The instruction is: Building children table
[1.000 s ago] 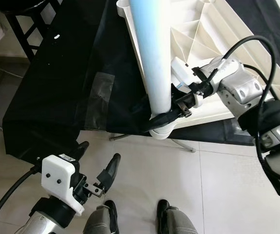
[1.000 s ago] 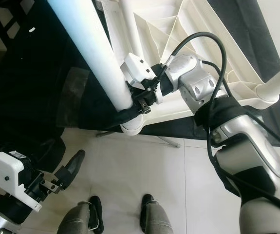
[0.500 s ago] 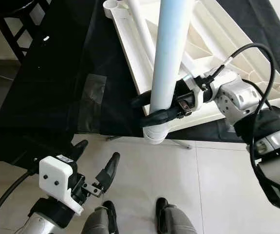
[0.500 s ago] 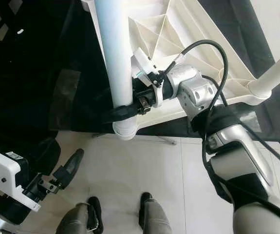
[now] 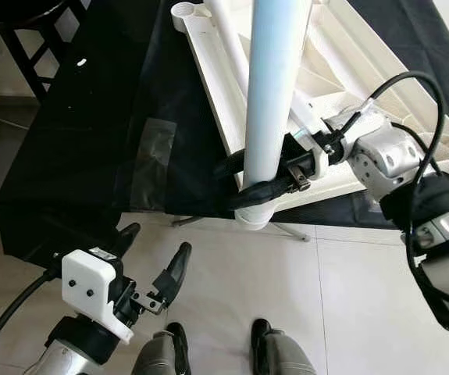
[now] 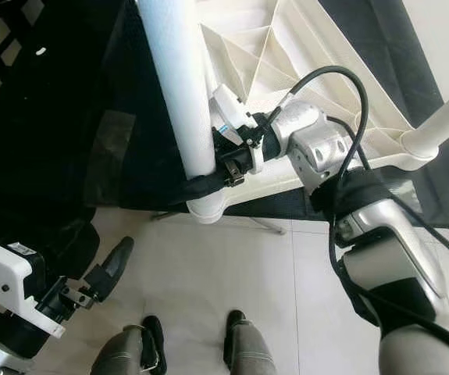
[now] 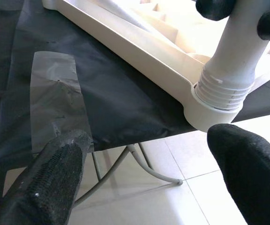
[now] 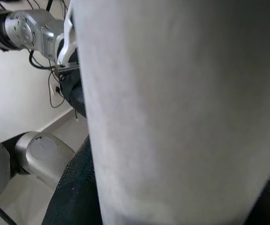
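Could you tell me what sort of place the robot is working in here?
Probably a room in a home: pale floor tiles, a dark chair at the side, and a black-covered folding table used as a bench for the white children's table.

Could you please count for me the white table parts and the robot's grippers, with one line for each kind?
Table top: 1
Legs standing in corner sockets: 2 (held leg, far leg)
Tube lying on the top, perhaps a spare leg: 1
Grippers: 2 (left gripper, right gripper)
Total: 6
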Motion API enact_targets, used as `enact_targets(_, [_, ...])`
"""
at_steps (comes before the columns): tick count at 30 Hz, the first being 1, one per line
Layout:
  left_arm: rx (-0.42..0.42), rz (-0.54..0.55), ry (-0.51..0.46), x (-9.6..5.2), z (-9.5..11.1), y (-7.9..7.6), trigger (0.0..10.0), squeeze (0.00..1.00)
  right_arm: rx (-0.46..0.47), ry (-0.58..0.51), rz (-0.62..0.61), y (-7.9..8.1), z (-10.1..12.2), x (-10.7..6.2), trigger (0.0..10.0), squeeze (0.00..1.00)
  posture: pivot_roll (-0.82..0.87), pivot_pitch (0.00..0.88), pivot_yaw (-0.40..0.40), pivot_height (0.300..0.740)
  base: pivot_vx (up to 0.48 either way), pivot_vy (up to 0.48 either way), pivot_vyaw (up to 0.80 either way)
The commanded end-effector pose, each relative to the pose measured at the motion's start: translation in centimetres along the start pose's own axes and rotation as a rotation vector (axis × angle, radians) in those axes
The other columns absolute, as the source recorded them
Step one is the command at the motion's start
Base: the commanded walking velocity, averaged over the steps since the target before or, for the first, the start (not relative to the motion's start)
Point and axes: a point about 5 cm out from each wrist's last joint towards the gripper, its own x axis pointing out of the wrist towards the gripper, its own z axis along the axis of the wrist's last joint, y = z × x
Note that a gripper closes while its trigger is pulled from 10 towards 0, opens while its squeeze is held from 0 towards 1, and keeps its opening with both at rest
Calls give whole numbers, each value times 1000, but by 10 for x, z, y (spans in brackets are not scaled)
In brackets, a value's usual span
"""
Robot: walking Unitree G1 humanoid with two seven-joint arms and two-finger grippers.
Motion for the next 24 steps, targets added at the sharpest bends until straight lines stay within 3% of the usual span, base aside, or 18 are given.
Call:
enact_targets(1, [-17, 9, 16, -2, -5, 0, 10000, 0, 68, 73, 23, 6, -17, 0, 10000, 0, 25, 388, 8, 740, 0, 0, 0])
enact_targets(13, [-17, 12, 16, -1, -5, 1, 10000, 0, 140, -2, -41, 12, -33, -1, 10000, 0, 19, 390, 13, 740, 0, 0, 0])
enact_targets(24, [-18, 12, 17, 0, -6, 2, 10000, 0, 165, 18, -175, 16, -39, -3, 10000, 0, 5, 383, 11, 740, 0, 0, 0])
